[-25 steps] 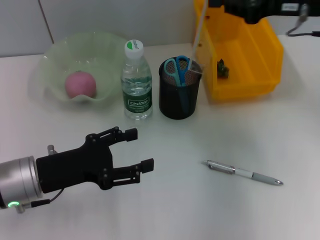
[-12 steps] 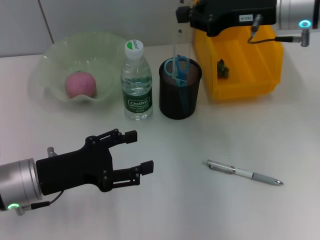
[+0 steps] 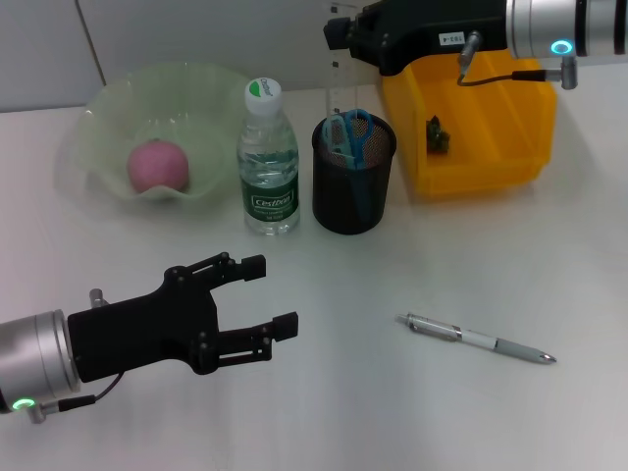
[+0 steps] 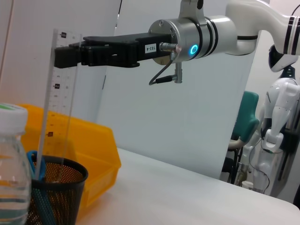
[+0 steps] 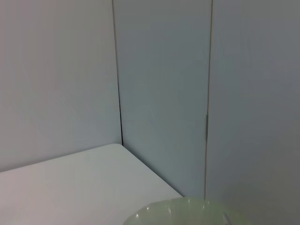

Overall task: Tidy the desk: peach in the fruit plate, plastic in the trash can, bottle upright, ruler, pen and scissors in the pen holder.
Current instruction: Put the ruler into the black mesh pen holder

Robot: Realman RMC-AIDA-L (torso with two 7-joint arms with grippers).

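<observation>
The right hand (image 3: 339, 31) has swung in from over the yellow bin (image 3: 491, 128) and now hangs above the pen holder (image 3: 353, 186), closed on the top of the clear ruler (image 4: 56, 108); the ruler has gone from leaning to nearly upright, its lower end already inside the mesh cup next to the scissors (image 3: 348, 137); the ruler looks all but delivered, needing only to be lowered further into the cup and let go; how far its tip is from the cup's bottom I cannot tell from here; the pen (image 3: 476, 340) still lies on the surface, well apart from the holder, and is what remains; the peach (image 3: 157, 165) sits in the fruit plate (image 3: 98, 128) and the bottle (image 3: 267, 162) stands upright just beside the holder, close enough to be knocked; the left hand (image 3: 270, 294) stays low over the near surface, fingers spread wide and holding nothing
</observation>
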